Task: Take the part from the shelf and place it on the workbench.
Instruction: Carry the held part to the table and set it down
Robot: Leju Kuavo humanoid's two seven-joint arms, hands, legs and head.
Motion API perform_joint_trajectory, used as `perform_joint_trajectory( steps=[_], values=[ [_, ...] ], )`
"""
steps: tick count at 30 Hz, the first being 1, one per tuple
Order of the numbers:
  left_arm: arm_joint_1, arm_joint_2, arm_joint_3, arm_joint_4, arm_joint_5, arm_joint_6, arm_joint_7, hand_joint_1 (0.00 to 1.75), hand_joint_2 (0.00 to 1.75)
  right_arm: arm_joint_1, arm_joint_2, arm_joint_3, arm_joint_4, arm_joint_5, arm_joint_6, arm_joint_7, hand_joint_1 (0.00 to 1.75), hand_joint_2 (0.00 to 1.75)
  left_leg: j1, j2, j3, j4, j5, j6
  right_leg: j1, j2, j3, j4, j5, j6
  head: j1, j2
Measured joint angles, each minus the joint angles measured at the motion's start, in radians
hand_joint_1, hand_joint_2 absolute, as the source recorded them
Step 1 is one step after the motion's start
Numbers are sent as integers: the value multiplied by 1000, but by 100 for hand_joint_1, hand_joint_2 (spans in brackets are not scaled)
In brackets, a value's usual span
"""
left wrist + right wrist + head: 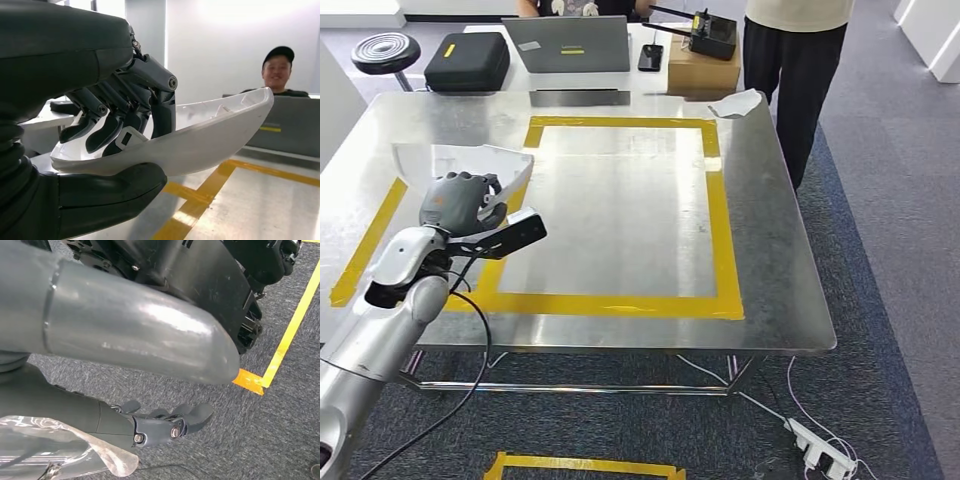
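The part (463, 162) is a long curved white plastic shell. My left hand (460, 203) grips it over the left side of the steel workbench (622, 215), near the yellow tape frame (724, 240). In the left wrist view the thumb lies under the white part (211, 132) and the dark fingers (124, 115) curl over its top edge; it hangs a little above the bench top. My right hand (166, 422) hangs beside my body over the grey carpet, fingers nearly straight, holding nothing.
A person in dark trousers (799, 70) stands at the bench's far right corner. Behind the bench are a laptop (569, 45), a black case (467, 62), a cardboard box (703, 70) and a stool (386, 50). A power strip (822, 455) lies on the floor.
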State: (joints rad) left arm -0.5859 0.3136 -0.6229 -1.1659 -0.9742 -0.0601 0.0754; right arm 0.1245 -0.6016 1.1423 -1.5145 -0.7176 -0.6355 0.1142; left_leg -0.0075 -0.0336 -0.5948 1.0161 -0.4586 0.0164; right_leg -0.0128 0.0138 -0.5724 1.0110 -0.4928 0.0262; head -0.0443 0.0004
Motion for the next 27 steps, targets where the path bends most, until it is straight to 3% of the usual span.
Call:
perform_joint_trajectory(
  steps=[16,27],
  values=[
    [-94,-18,-61,305,-203,-98,189,173,175,2,14,-16,27,37,27,39,0,0,0,0,-1,0,0,0,0,0,0,0,0,0,0,0],
    [-96,-6,-68,372,-249,-129,231,173,175,0,27,-42,34,68,43,70,0,0,0,0,-1,0,0,0,0,0,0,0,0,0,0,0]
  ],
)
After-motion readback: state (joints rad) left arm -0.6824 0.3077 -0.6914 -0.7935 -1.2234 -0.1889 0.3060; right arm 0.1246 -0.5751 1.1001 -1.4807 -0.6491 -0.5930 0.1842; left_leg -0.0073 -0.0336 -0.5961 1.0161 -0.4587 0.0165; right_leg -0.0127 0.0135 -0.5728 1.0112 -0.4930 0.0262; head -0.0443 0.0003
